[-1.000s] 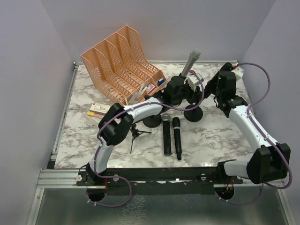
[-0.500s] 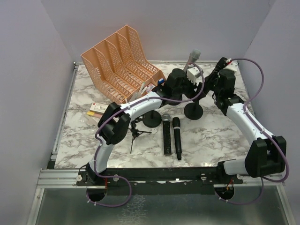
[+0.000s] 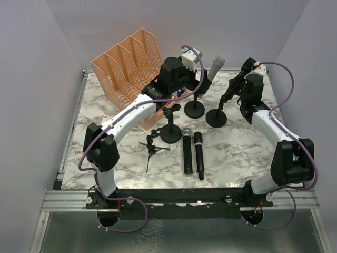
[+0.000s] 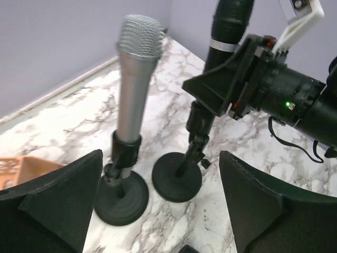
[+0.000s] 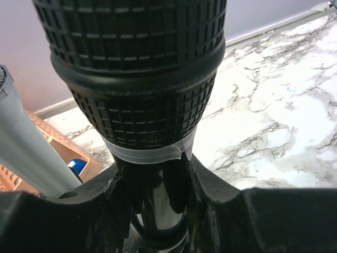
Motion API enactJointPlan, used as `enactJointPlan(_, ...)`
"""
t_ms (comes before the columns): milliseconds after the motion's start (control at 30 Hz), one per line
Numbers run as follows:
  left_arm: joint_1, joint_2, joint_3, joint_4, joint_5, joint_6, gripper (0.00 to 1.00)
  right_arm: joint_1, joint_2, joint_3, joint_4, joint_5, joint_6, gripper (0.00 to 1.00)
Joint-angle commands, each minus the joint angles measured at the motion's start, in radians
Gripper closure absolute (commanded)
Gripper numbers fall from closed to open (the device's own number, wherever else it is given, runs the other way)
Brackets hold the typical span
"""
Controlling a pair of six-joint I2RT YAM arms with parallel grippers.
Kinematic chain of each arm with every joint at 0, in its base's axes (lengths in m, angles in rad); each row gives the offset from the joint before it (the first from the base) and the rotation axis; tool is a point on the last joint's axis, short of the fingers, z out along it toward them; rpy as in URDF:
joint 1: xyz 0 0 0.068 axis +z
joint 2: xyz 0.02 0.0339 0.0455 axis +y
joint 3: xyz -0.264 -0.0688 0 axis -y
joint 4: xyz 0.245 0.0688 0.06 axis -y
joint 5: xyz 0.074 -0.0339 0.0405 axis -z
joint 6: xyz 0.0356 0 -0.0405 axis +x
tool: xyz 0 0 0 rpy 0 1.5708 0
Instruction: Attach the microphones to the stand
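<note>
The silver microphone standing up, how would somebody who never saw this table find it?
Start at the big orange file rack at the back left of the marble table. Just right of it, two microphones stand on round black stands. The silver-grey microphone is the left one, all pale with a mesh head; its neighbour is a black microphone.

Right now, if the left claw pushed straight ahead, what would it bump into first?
Probably the silver mic, upright just ahead of the open left claw; the black mic's stand sits close beside, so I'm unsure.
</note>
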Motion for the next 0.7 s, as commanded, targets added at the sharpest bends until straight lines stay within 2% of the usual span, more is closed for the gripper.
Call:
enactJointPlan(0, 0.033, -0.079, -0.042, -0.115, -0.100, 0.014, 0.09, -0.008, 0.003, 0.036, 0.100, -0.013, 0.017, 0.64)
enactJointPlan(133, 0.046, -0.137, -0.102, -0.134, -0.133, 0.037, 0.05, -0.008, -0.002, 0.047, 0.025, -0.035, 0.014, 0.44)
enactJointPlan(167, 0.053, -0.152, -0.116, -0.133, -0.139, 0.040, 0.02, -0.008, -0.007, 0.052, 0.003, -0.044, 0.013, 0.40)
enactJointPlan(267, 0.091, -0.212, -0.195, -0.090, -0.126, 0.056, 0.01, -0.008, -0.042, 0.056, -0.050, -0.073, 0.018, 0.33)
enactJointPlan(400, 0.137, -0.300, -0.312, -0.006, -0.084, 0.089, 0.01, -0.008, -0.084, 0.077, -0.157, -0.096, 0.025, 0.29)
enactJointPlan(667, 0.205, -0.405, -0.401, -0.056, 0.070, 0.156, 0.01, -0.008, -0.231, 0.069, -0.365, -0.165, -0.045, 0.28)
